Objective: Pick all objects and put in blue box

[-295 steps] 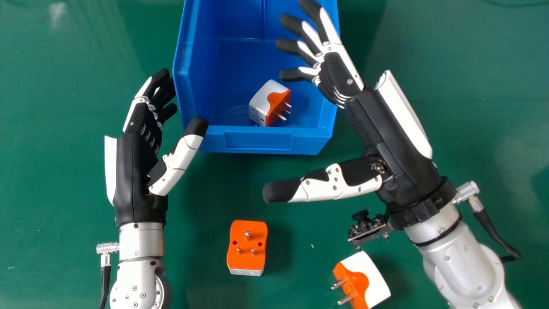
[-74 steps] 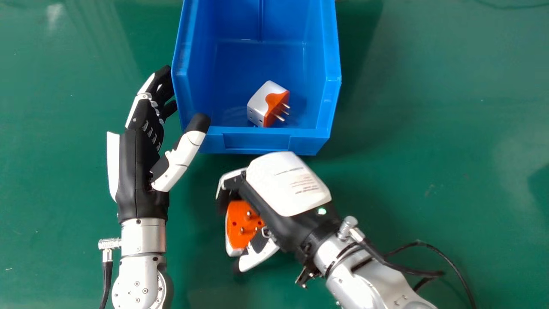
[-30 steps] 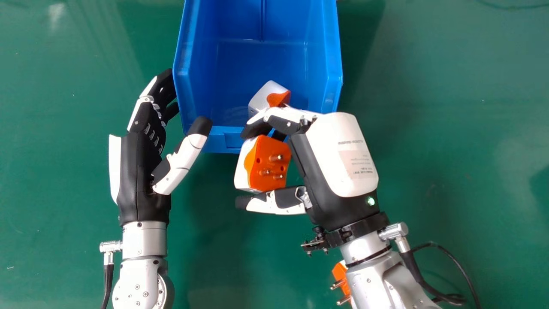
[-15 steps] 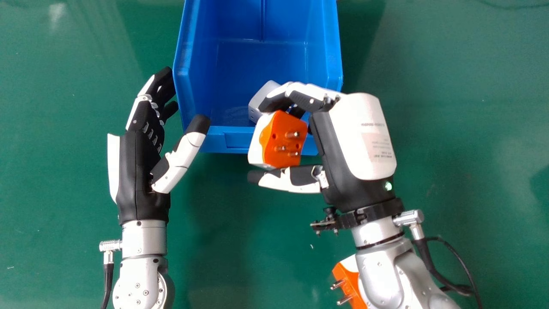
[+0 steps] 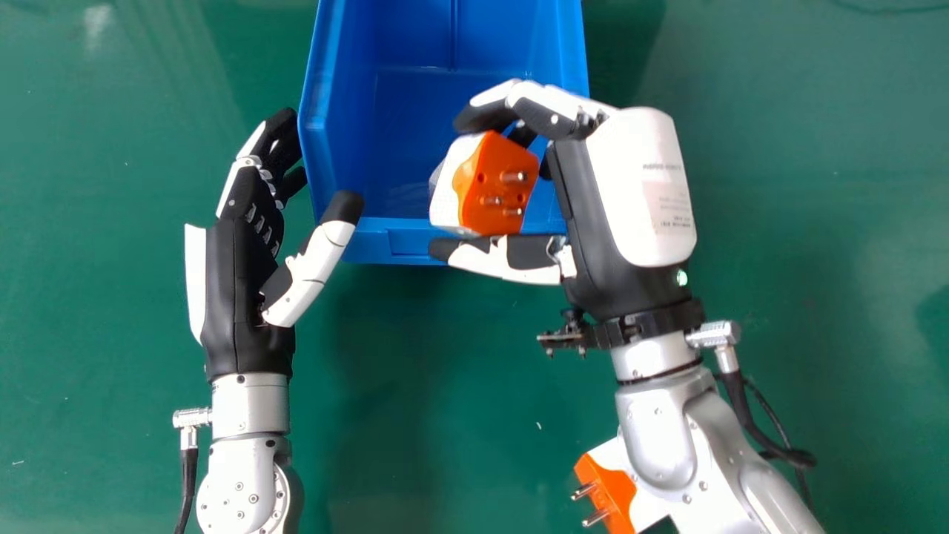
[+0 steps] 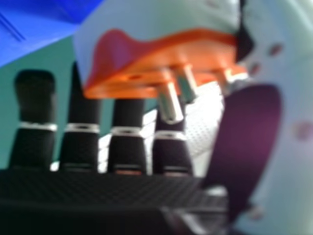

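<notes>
In the head view my right hand [image 5: 615, 200] is over the near right part of the blue box [image 5: 445, 241], fingers and thumb curled round an orange and white plug adapter [image 5: 493, 185], pins facing the palm side. The right hand view shows the held adapter [image 6: 161, 58] between the thumb and the fingers of my right hand [image 6: 83, 142]. Mostly hidden under it, another adapter [image 5: 436, 176] lies in the box. A third adapter [image 5: 608, 486] rests on the table, partly covered by the right forearm. My left hand [image 5: 248, 252] stays open beside the box's left wall.
The box's left wall [image 5: 315, 141] stands close to the left fingertips. A cable [image 5: 756, 423] hangs off the right wrist, above the green table [image 5: 830, 259]. Part of the box [image 6: 34, 24] appears beyond the fingers in the right hand view.
My right hand has taken the middle adapter off the table and carried it forward, lately from the box's near edge to over its inside. The left hand has barely shifted.
</notes>
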Available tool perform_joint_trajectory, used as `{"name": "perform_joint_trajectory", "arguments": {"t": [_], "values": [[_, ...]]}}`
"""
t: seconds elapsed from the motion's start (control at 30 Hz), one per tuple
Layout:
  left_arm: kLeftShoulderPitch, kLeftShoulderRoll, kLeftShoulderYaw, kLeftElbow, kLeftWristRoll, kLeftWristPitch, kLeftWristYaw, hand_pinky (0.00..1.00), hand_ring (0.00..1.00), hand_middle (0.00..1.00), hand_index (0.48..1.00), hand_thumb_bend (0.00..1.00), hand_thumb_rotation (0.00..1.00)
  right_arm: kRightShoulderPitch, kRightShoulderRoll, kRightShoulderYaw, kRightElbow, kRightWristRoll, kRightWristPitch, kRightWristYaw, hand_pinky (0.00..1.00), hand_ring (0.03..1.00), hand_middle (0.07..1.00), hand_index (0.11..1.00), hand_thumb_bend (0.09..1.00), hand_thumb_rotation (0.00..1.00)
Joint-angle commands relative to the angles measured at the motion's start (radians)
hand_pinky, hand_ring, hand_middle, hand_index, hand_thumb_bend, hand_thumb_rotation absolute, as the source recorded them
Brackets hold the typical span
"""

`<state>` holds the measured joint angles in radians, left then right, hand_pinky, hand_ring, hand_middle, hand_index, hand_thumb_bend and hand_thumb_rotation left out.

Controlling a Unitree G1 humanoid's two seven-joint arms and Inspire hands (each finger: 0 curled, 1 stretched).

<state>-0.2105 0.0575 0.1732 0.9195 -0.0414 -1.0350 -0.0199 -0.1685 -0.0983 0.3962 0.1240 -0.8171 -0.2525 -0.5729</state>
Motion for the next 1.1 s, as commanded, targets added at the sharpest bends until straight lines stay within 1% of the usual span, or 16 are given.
{"name": "perform_joint_trajectory", "arguments": {"t": [0.0, 0.07, 0.17, 0.27, 0.37, 0.53, 0.6, 0.67, 0.77, 0.8, 0.87, 0.9, 1.0, 1.07], "values": [[-0.018, -0.002, -0.003, -0.004, -0.004, -0.014, -0.004, 0.86, 0.88, 0.85, 0.836, 0.83, 0.50, -0.054, 0.017, -0.013, 0.003, -0.002, -0.006, -0.033, 0.29, 0.391, 0.508, 0.555, 0.490, 0.00], [-0.017, -0.002, -0.003, -0.004, -0.003, -0.015, -0.005, 0.86, 0.87, 0.85, 0.836, 0.83, 0.50, -0.078, 0.021, -0.016, 0.017, -0.001, 0.001, -0.032, 0.29, 0.394, 0.509, 0.554, 0.489, 0.00], [-0.014, -0.004, -0.002, -0.007, -0.008, -0.012, -0.009, 0.86, 0.87, 0.85, 0.835, 0.83, 0.49, -0.107, 0.027, -0.019, 0.035, -0.006, 0.012, -0.034, 0.29, 0.401, 0.515, 0.551, 0.489, 0.00], [-0.010, -0.004, -0.001, -0.012, -0.009, -0.007, -0.005, 0.86, 0.87, 0.85, 0.835, 0.83, 0.49, -0.132, 0.031, -0.023, 0.049, -0.008, 0.019, -0.035, 0.29, 0.404, 0.516, 0.553, 0.489, 0.00], [-0.011, -0.003, 0.000, -0.007, -0.009, -0.011, -0.006, 0.85, 0.87, 0.85, 0.836, 0.83, 0.49, -0.156, 0.032, -0.024, 0.063, -0.007, 0.028, -0.033, 0.29, 0.404, 0.516, 0.553, 0.489, 0.00], [-0.012, 0.000, 0.000, -0.001, -0.005, -0.017, -0.003, 0.85, 0.87, 0.85, 0.834, 0.83, 0.49, -0.208, 0.036, -0.023, 0.117, -0.012, 0.040, -0.047, 0.29, 0.406, 0.517, 0.554, 0.488, 0.00], [-0.015, 0.001, 0.001, 0.004, -0.006, -0.020, -0.004, 0.85, 0.87, 0.85, 0.832, 0.83, 0.49, -0.233, 0.034, -0.020, 0.144, -0.017, 0.041, -0.055, 0.29, 0.408, 0.517, 0.555, 0.489, 0.00], [-0.017, 0.003, 0.002, 0.011, -0.004, -0.024, -0.002, 0.85, 0.87, 0.85, 0.832, 0.82, 0.49, -0.255, 0.034, -0.017, 0.169, -0.017, 0.041, -0.061, 0.29, 0.408, 0.515, 0.555, 0.488, 0.00], [-0.018, 0.003, 0.001, 0.010, -0.003, -0.023, -0.002, 0.85, 0.87, 0.85, 0.831, 0.82, 0.49, -0.280, 0.032, -0.013, 0.200, -0.017, 0.038, -0.067, 0.29, 0.408, 0.514, 0.556, 0.488, 0.00], [-0.018, 0.003, 0.001, 0.009, -0.004, -0.023, -0.003, 0.85, 0.87, 0.85, 0.831, 0.82, 0.49, -0.287, 0.031, -0.011, 0.211, -0.016, 0.035, -0.070, 0.29, 0.408, 0.514, 0.556, 0.488, 0.00], [-0.018, 0.003, 0.002, 0.007, -0.010, -0.019, -0.008, 0.85, 0.87, 0.85, 0.831, 0.82, 0.49, -0.300, 0.032, -0.008, 0.232, -0.014, 0.032, -0.072, 0.29, 0.408, 0.514, 0.557, 0.488, 0.00], [-0.019, 0.004, 0.002, 0.007, -0.010, -0.017, -0.008, 0.85, 0.87, 0.85, 0.830, 0.82, 0.49, -0.308, 0.032, -0.006, 0.247, -0.012, 0.030, -0.073, 0.29, 0.408, 0.512, 0.557, 0.488, 0.00], [-0.021, 0.009, 0.000, 0.011, 0.001, -0.016, -0.002, 0.85, 0.87, 0.85, 0.830, 0.82, 0.49, -0.351, 0.035, -0.002, 0.329, -0.007, 0.013, -0.094, 0.29, 0.408, 0.510, 0.557, 0.488, 0.00], [-0.023, 0.009, -0.001, 0.013, 0.003, -0.017, 0.001, 0.85, 0.87, 0.85, 0.830, 0.82, 0.49, -0.385, 0.037, 0.001, 0.388, -0.006, 0.005, -0.113, 0.30, 0.409, 0.508, 0.558, 0.488, 0.00]]}}
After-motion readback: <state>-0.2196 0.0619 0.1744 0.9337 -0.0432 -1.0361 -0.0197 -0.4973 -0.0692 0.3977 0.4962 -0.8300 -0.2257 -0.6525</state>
